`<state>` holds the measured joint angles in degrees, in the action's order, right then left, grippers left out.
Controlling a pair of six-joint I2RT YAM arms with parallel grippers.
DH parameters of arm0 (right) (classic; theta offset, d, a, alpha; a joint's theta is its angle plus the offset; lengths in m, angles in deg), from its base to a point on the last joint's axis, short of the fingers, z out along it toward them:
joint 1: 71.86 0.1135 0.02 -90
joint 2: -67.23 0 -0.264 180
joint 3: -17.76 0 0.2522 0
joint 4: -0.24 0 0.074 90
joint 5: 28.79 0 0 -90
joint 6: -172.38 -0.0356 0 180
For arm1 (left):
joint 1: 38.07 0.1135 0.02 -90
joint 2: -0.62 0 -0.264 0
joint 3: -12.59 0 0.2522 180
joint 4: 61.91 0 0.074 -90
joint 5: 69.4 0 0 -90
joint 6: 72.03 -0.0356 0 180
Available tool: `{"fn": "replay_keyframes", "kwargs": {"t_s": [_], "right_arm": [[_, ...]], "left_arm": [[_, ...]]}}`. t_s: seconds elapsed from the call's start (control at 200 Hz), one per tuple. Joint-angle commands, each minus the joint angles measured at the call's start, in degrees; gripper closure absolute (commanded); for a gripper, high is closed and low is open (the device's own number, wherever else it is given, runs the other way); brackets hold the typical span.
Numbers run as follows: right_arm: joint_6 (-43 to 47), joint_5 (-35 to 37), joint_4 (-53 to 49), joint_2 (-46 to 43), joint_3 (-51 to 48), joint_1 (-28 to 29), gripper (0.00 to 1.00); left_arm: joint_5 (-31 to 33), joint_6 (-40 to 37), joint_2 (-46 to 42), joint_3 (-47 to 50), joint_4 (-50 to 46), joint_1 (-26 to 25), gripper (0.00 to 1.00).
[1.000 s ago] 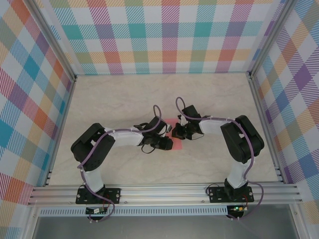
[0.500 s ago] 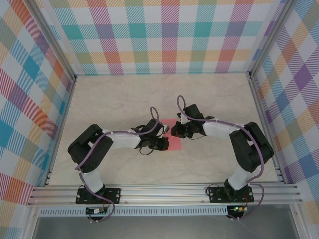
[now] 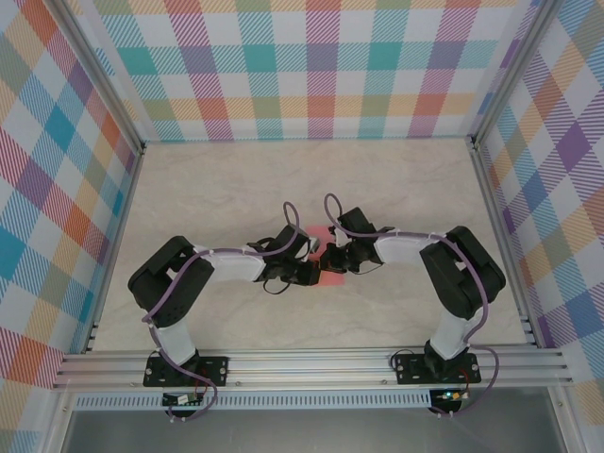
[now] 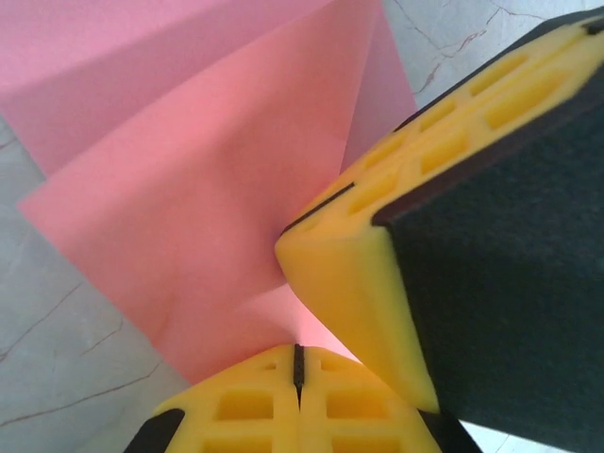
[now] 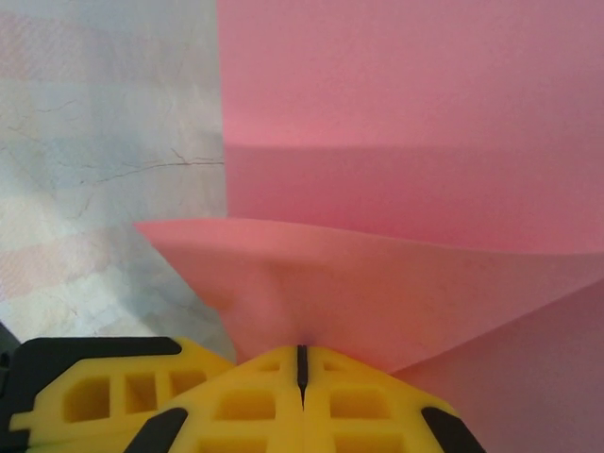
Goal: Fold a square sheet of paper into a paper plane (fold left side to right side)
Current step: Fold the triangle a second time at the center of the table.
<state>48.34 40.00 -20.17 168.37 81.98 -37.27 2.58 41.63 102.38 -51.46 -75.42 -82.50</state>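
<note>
The square sheet of paper is salmon pink and lies mid-table, mostly covered by the two gripper heads. My left gripper reaches in from the left. In the left wrist view its yellow fingertips are pressed together on a raised flap of the paper. My right gripper comes in from the right and meets the left one over the sheet. The right wrist view shows it shut on a lifted fold of the paper. The right gripper's yellow and black finger sits close beside the left jaws.
The marble-patterned tabletop stretches out around the paper. Plaid walls stand at the back and on both sides. An aluminium rail runs along the near edge, with both arm bases bolted to it.
The left gripper's jaws have closed on the paper. The right gripper has shifted slightly nearer and left, closing up against the left one.
</note>
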Motion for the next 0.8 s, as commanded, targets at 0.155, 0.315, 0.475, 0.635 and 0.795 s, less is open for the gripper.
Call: {"fn": "replay_keyframes", "kwargs": {"t_s": [0.155, 0.315, 0.475, 0.635, 0.795], "right_arm": [[1.2, 5.2, -3.0, 3.1, 2.5, 0.4, 0.99], [2.8, 8.7, -5.2, 2.7, 3.0, -0.3, 0.98], [4.0, 9.7, -5.1, 1.6, 3.4, -2.1, 0.97], [5.1, 9.6, -5.2, 1.9, 5.0, -4.5, 0.97], [6.6, 9.4, -5.6, 3.1, 6.5, -7.3, 0.97]], "left_arm": [[0.9, 0.7, 0.2, 1.8, -4.0, 0.3, 1.0], [1.0, 0.9, 0.6, 2.3, -3.7, 0.3, 1.0], [1.1, 1.1, 1.0, 2.7, -3.3, 0.2, 1.0], [1.4, 1.1, 1.0, 3.1, -3.2, 0.2, 1.0], [1.5, 1.0, 0.7, 3.4, -3.2, 0.2, 1.0]]}}
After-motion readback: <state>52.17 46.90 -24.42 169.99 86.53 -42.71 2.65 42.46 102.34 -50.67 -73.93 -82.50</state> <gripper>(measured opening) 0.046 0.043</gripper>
